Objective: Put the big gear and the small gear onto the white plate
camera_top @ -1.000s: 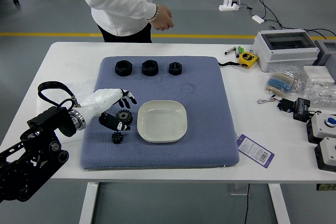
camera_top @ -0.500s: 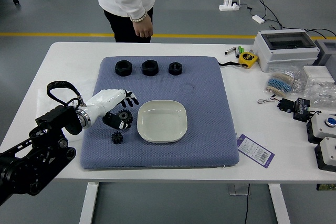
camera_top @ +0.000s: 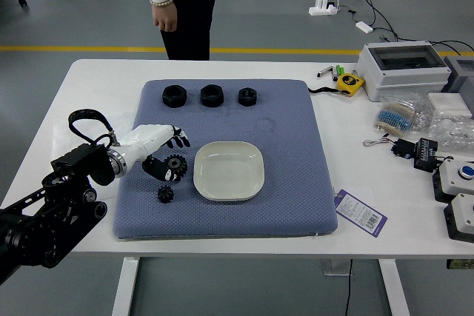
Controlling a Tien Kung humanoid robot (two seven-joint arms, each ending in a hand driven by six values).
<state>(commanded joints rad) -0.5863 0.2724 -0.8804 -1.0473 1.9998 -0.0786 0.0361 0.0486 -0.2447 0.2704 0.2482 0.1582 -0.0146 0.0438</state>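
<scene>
Here's the left hand [camera_top: 147, 143] coming in from nine o'clock, and it has eased back slightly toward nine since the last frame! Fingers and thumb are apart, the fingers up at the big gear's [camera_top: 176, 164] eleven-to-twelve side, the thumb low on its near side; whether anything touches, I can't tell. The big gear is on the blue mat [camera_top: 289, 209], just off the white plate [camera_top: 229, 172] at the plate's nine o'clock, same spot as before. Small gear [camera_top: 165, 194]? Hasn't budged: on the mat too, between the plate's eight and nine. And up at eleven o'clock, across the table [camera_top: 96, 83], the person's hand [camera_top: 165, 16] has swung toward nine and sits higher in view, hanging by the dark trousers [camera_top: 191, 31].
</scene>
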